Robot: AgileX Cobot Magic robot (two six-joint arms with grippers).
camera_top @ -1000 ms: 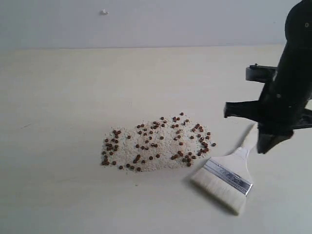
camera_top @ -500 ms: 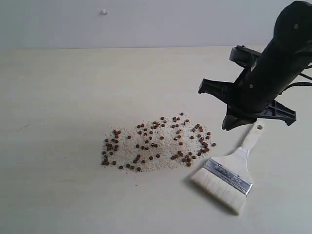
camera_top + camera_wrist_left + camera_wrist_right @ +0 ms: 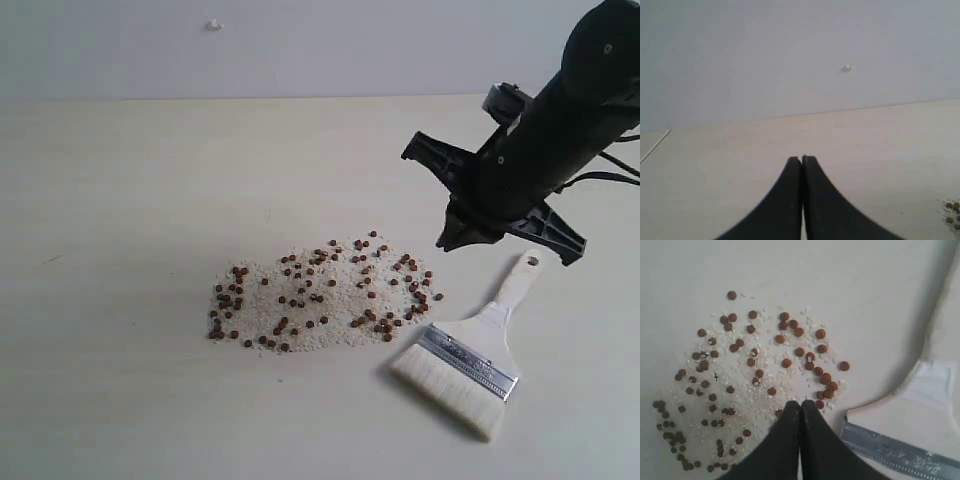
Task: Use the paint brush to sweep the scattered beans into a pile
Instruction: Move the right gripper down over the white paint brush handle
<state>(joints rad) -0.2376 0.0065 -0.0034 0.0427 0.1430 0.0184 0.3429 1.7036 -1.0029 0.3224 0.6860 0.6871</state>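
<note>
Since a second ago the right gripper [image 3: 448, 240] has swung in toward the beans [image 3: 320, 295]; nothing else shifted. Nearest, the paint brush [image 3: 468, 362] lies flat on the table [image 3: 120, 200] just right of the beans, bristles near them, handle angled away. Beyond it, the right gripper hovers clenched and empty above the beans' brush-side edge. The left gripper [image 3: 802, 159], pinched together on nothing, hangs over bare table off the beans' fringe.

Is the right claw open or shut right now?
Shut: the right claw has its tips pressed together, nothing between them, near the beans; the brush lies loose on the table.
</note>
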